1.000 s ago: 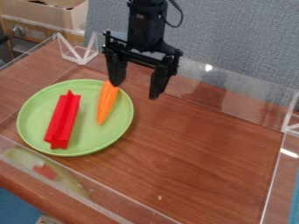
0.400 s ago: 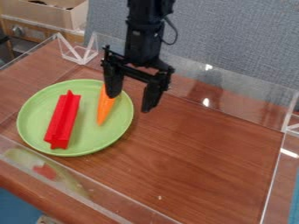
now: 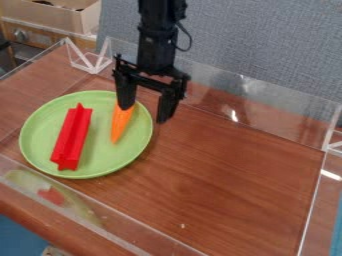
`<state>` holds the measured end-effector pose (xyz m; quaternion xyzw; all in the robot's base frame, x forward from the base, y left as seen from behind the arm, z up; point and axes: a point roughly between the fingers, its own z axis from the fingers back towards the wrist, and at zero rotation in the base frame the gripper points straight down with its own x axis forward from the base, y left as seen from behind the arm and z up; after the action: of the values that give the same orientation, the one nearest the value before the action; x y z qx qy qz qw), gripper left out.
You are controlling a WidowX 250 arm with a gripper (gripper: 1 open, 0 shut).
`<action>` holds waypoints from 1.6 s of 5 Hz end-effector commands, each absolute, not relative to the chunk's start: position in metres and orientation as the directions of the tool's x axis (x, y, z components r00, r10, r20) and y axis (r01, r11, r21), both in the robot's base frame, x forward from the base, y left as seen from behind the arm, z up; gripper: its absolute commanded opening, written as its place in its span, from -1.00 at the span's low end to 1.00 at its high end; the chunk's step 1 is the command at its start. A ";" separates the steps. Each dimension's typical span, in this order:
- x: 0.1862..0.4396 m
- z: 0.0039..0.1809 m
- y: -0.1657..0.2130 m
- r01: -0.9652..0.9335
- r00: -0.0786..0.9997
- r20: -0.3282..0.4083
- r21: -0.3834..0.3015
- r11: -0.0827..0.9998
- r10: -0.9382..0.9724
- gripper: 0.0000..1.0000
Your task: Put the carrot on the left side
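The carrot (image 3: 123,122), small, orange and tapered, lies on the right part of a green plate (image 3: 100,160), its thick end pointing away from me. My gripper (image 3: 147,103) hangs open just above and to the right of the carrot's far end. Its left finger (image 3: 127,92) overlaps the carrot's top; the right finger (image 3: 168,102) stands past the plate's rim. Nothing is between the fingers.
A red, long grooved bar (image 3: 71,135) lies on the plate's left half. The wooden table (image 3: 227,180) is ringed by a clear plastic wall (image 3: 318,200). Cardboard boxes (image 3: 54,15) stand at the back left.
The gripper has moved left and a little lower, staying near the carrot's far end. It stayed open. The carrot and bar have not moved.
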<state>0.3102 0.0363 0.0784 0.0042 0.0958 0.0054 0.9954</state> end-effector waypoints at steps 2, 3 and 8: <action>0.359 0.085 0.006 -0.054 0.996 -0.076 -0.014 0.998 0.053 1.00; 0.380 0.090 -0.028 -0.076 0.996 -0.047 -0.030 0.997 0.075 1.00; 0.398 0.051 0.010 -0.155 0.987 -0.046 -0.021 0.988 0.154 -1.00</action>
<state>0.3931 0.0065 0.0329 -0.0116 0.0481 0.0749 0.9960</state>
